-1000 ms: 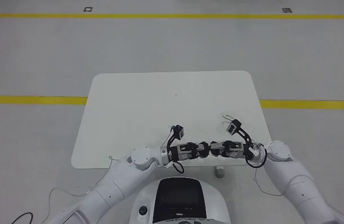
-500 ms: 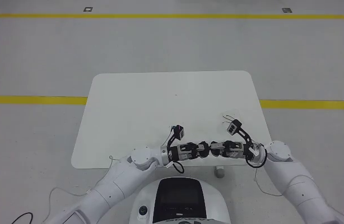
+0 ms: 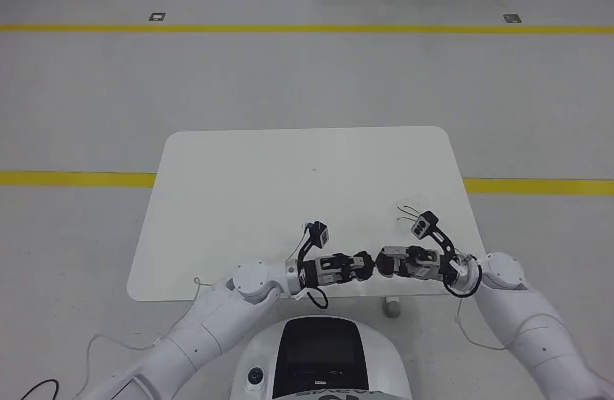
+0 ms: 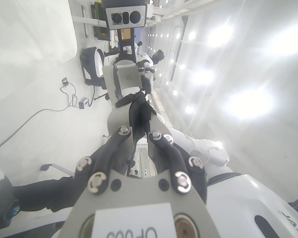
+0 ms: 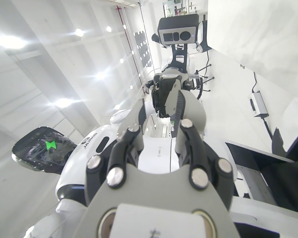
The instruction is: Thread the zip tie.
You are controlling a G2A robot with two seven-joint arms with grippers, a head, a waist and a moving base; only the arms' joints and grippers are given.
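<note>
Black zip tie (image 4: 142, 105) pinched in left claw (image 4: 139, 122), right claw (image 5: 161, 110) parted, arms tip to tip above table (image 3: 287, 180) edge

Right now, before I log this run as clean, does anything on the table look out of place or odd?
Nothing stands out. The left end effector and right end effector face tip to tip above the white table; one tiny dark speck lies nearer its far edge.

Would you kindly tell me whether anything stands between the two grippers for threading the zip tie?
Nothing visible does: the left gripper and the right gripper face each other tip to tip above the table, with no other object between them.
</note>
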